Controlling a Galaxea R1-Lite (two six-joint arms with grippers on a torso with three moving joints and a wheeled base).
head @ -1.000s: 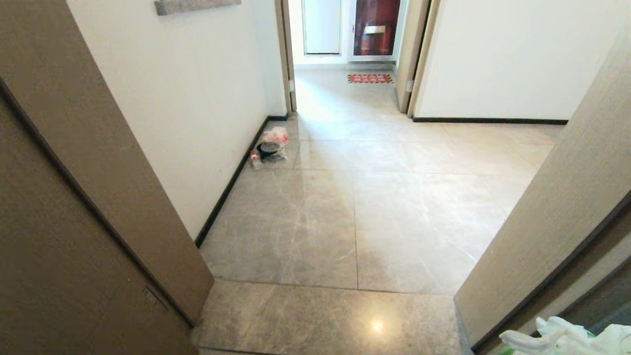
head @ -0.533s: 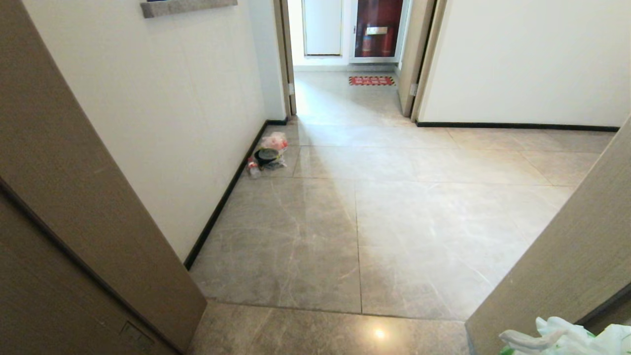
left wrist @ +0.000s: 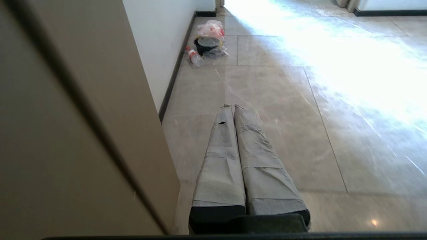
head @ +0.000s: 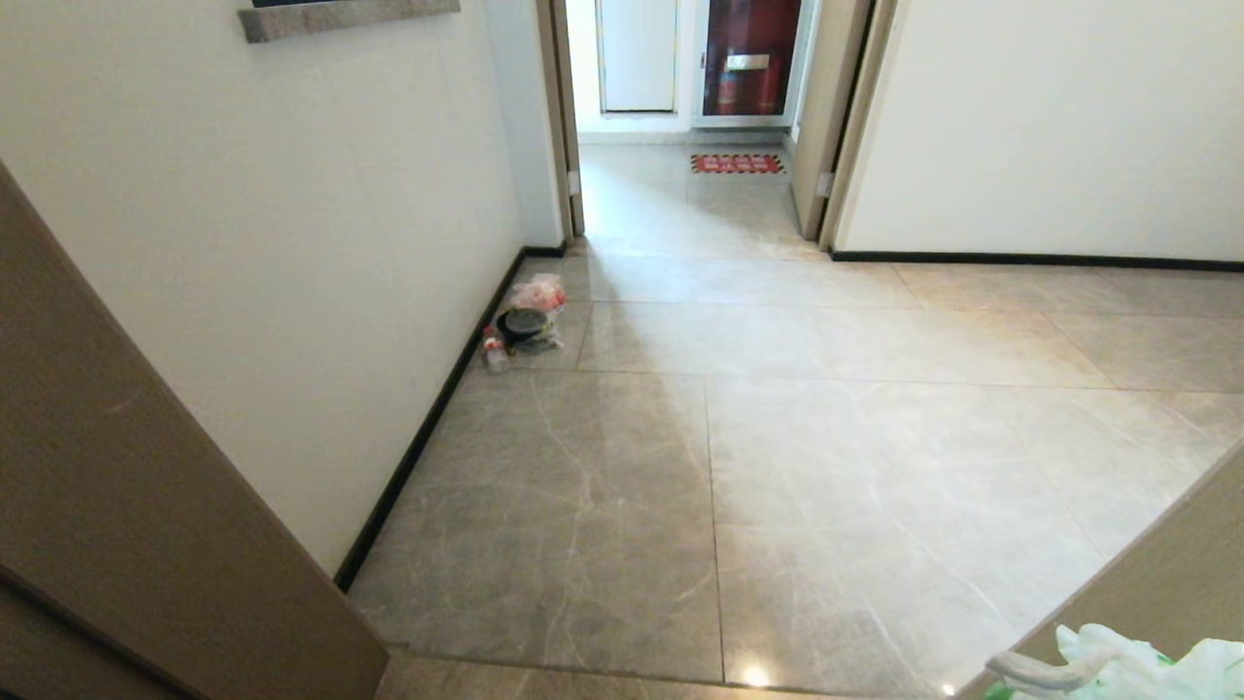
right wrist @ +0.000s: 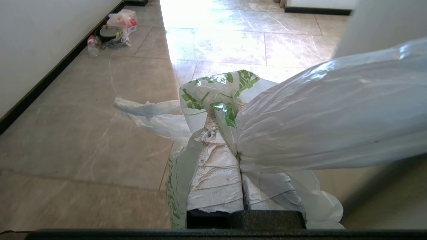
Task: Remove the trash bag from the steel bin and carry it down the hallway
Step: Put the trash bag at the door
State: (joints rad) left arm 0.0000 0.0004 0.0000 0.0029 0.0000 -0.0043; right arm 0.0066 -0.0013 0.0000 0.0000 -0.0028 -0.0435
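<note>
No legible text, green print on trash bag [right wrist: 217, 90] unreadable, red floor sign [head: 737, 163] too small

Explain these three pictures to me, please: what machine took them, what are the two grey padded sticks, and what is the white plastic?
A wheeled robot with two arms took them. The wide picture comes from its head, looking down the hallway. The other two come from cameras on its wrists. The grey sticks are the left gripper, its jaws shut and empty, pointing along the floor. The right gripper has its jaws shut on the trash bag, white with green print; a corner shows low in the head picture too. Against the wall ahead lies a small pile of litter: a clear bag, a dark bowl, a bottle.
</note>
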